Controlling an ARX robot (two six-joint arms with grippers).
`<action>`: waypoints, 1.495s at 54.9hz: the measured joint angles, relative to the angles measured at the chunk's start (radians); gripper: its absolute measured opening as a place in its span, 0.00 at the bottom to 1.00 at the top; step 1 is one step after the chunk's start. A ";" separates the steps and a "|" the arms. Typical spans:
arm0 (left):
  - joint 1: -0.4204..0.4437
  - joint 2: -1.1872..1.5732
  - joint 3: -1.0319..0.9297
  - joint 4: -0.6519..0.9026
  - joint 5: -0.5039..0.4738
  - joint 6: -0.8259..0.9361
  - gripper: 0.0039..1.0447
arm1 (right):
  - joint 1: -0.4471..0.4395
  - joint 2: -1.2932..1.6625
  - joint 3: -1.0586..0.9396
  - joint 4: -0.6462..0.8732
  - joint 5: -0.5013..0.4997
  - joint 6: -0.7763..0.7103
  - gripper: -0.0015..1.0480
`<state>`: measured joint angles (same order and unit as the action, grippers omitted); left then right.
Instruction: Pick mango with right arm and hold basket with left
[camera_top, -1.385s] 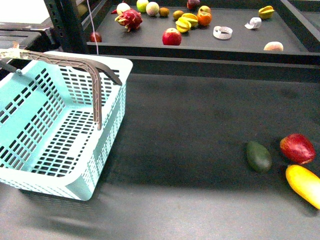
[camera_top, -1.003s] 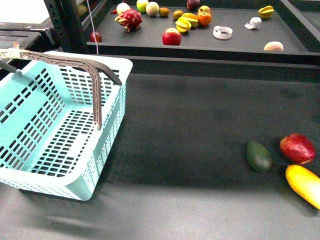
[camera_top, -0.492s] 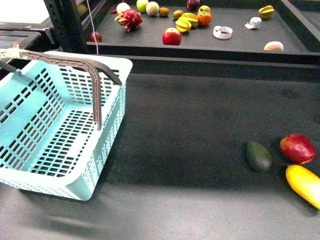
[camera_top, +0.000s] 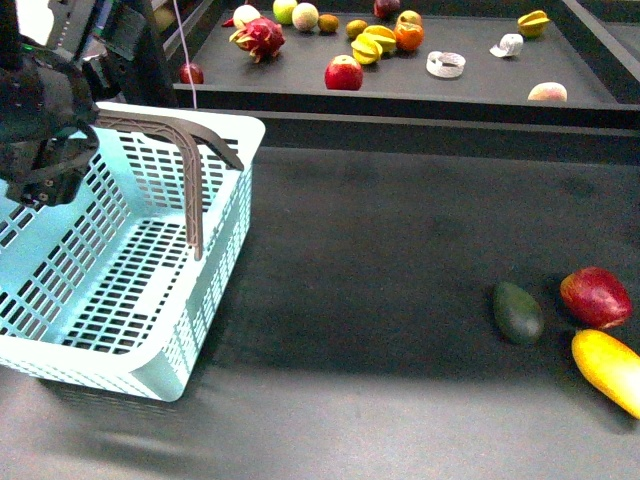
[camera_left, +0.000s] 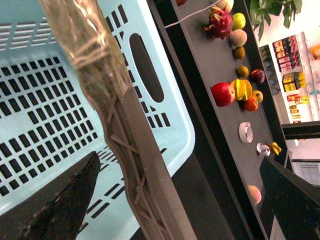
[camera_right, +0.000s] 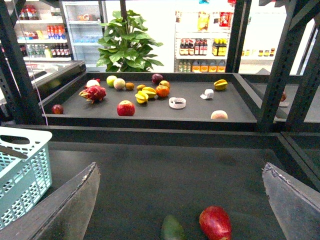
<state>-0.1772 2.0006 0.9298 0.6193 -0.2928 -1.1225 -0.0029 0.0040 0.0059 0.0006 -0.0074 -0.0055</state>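
1. L gripper: jaws wide, astride brown handle at far-left of basket; nothing clamped.
2. Basket: light blue slotted plastic, looks light; risk of tipping/sliding if clamped off-centre on pivoting handle.
3. Mango: near-right table edge, just beside red fruit; smooth, oval, yellow-orange; liable to roll or squirt from pinch.
4. R gripper: wide open, empty; mango outside its cam view.

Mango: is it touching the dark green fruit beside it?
Apart. The front view shows a strip of bare table between the mango and the dark green fruit.
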 joint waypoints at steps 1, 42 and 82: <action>-0.002 0.013 0.011 -0.003 0.000 -0.005 0.92 | 0.000 0.000 0.000 0.000 0.000 0.000 0.92; -0.010 0.095 0.064 -0.023 0.026 -0.054 0.07 | 0.000 0.000 0.000 0.000 0.000 0.000 0.92; -0.285 -0.262 -0.390 0.262 0.459 0.634 0.05 | 0.000 0.000 0.000 0.000 0.000 0.000 0.92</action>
<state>-0.4625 1.7382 0.5400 0.8810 0.1665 -0.4885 -0.0029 0.0040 0.0059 0.0006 -0.0074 -0.0055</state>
